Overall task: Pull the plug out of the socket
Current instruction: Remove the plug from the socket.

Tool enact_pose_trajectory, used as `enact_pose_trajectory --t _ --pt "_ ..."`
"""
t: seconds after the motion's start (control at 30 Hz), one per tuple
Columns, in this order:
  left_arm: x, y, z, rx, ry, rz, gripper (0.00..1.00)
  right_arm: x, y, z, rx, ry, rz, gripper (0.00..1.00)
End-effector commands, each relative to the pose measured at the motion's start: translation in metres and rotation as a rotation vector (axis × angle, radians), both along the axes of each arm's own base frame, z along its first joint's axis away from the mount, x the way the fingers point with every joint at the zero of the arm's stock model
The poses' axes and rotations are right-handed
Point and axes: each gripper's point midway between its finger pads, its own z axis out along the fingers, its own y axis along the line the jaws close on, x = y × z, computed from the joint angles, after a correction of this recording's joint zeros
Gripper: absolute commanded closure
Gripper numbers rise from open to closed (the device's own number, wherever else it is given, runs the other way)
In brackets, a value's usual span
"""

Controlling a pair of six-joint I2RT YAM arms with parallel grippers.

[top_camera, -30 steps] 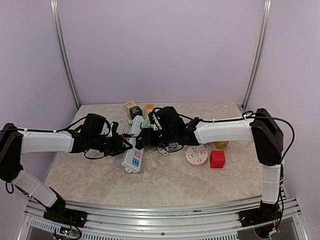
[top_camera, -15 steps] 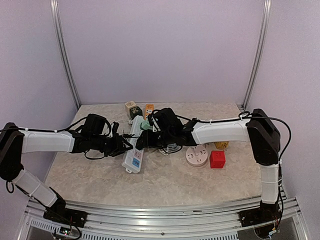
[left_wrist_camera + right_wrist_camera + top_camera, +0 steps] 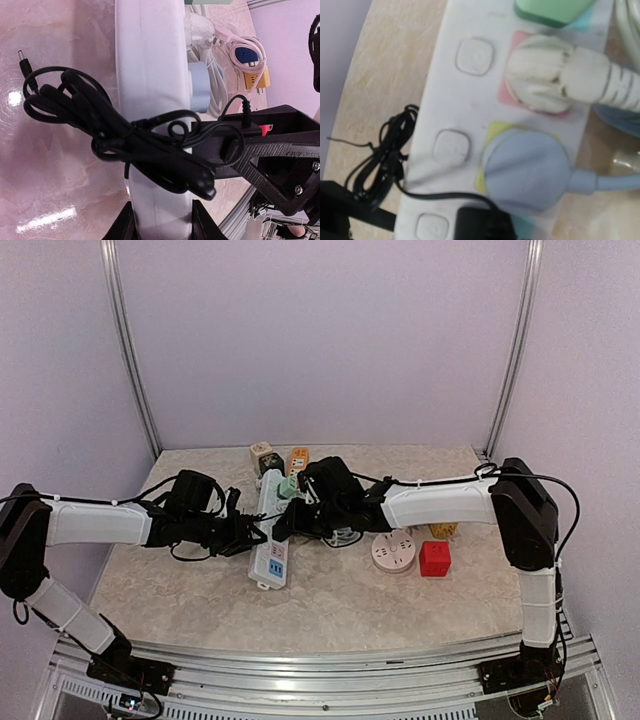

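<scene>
Marbled desk [image 3: 340, 610] carries a white power strip [image 3: 268, 545] at its centre. The left gripper [image 3: 161, 222] has its jaws pinching the strip's long sides. The right gripper [image 3: 290, 523] is over the strip; I cannot tell how its jaws stand. The pale blue plug [image 3: 525, 170] sits in the strip, just beside the white plug [image 3: 540, 80].

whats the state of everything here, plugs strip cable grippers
power strip, clamped in the left gripper
white plug, seated in the strip
grey-blue plug, seated in the strip
green plug, on the strip, mostly cropped
black cable, bundled, lying across the strip
right gripper, over the plugs, jaws unclear
</scene>
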Motion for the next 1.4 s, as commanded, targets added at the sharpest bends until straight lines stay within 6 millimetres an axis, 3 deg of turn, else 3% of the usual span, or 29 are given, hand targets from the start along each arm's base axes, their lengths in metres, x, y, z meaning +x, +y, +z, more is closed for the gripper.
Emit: enact_pose_trajectory --t 0.0,0.3,1.03,1.37 --pt "0.008 -0.027 0.047 -0.11 -0.174 -0.106 1.0 -0.005 0.005 -0.008 -0.022 -0.001 0.034 0.85" --pt "0.009 -0.026 0.044 -0.105 -0.168 -0.105 1.0 -0.001 0.001 -0.005 -0.005 0.008 0.015 1.0" --pt "0.007 -0.028 0.036 -0.11 -0.136 -0.106 1.0 0.006 -0.018 0.007 0.15 0.067 -0.019 1.0" --pt "0.008 -0.029 0.034 -0.11 -0.13 -0.11 1.0 0.009 -0.023 0.007 0.123 0.056 -0.046 1.0"
